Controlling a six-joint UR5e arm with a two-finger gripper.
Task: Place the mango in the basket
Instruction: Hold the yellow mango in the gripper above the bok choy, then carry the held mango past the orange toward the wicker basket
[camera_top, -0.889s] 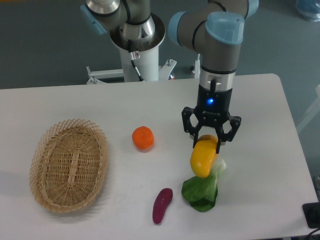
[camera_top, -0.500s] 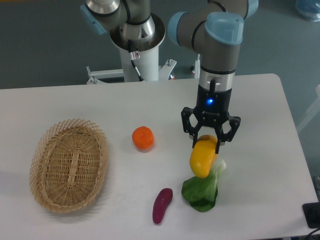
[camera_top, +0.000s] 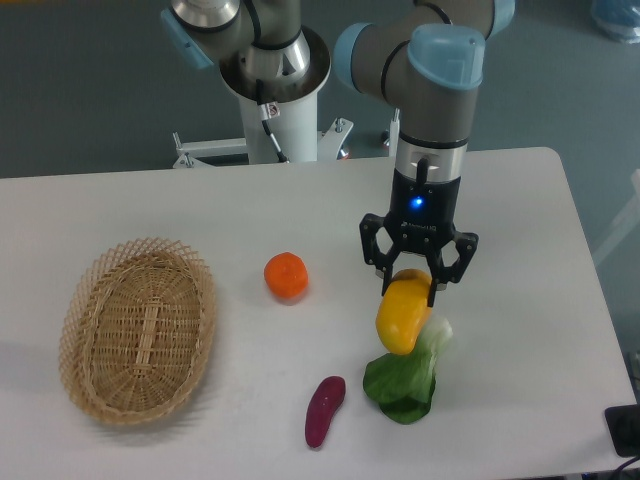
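Observation:
The mango (camera_top: 403, 314), yellow with an orange upper end, hangs above the table at centre right, and my gripper (camera_top: 407, 283) is shut on its top. Its lower end overlaps a leafy green vegetable beneath it in the view. The tan wicker basket (camera_top: 92, 367) lies at the far left of the table with nothing in it, well apart from the gripper.
A round orange (camera_top: 286, 275) sits left of the gripper. A small purple vegetable (camera_top: 324, 410) lies near the front edge. A leafy green vegetable (camera_top: 408, 382) lies under the mango. The robot's white base (camera_top: 278, 110) stands behind the table.
The gripper and the mango have shifted slightly to the left. Nothing else has moved.

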